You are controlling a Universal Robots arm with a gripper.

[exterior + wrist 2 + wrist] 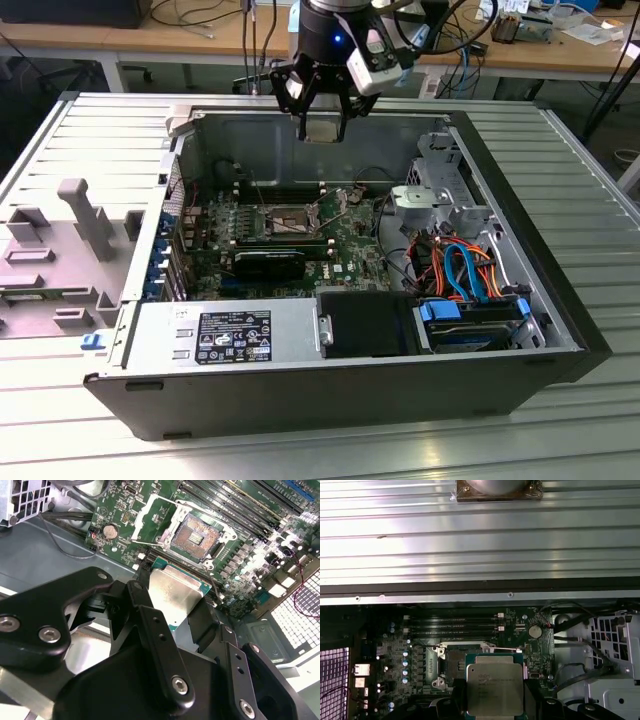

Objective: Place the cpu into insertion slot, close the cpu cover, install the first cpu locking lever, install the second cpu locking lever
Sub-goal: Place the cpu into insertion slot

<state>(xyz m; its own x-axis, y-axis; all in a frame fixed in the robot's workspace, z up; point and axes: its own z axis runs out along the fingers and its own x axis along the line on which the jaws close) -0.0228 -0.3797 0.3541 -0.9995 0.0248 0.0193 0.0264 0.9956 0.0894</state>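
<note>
Above the open computer case [350,390], near its back wall, the cpu [322,131] hangs in mid-air, a small flat square chip with a dull silver top. The black pincer [322,124] pinches it by two opposite edges, one finger on each side, which is plain in the second wrist view, where the cpu [172,592] sits between dark fingers [142,605].

Below it and well apart lies the insertion slot [285,220], a square dark-centred socket with a silver rim on the green circuit board [355,250]. In the second wrist view the insertion slot [196,535] is bare and uncovered, and the cpu cover [140,514], a thin silver frame, appears swung open beside it. The case rests on a ribbed metal worktop [590,200].

The likely risks: the chip looks offset from the socket, so lowering it turned or tilted could crush the fine contacts. The edge grip is slim, so a knock against the raised cover or the case wall could shift the chip or drop it.
</note>
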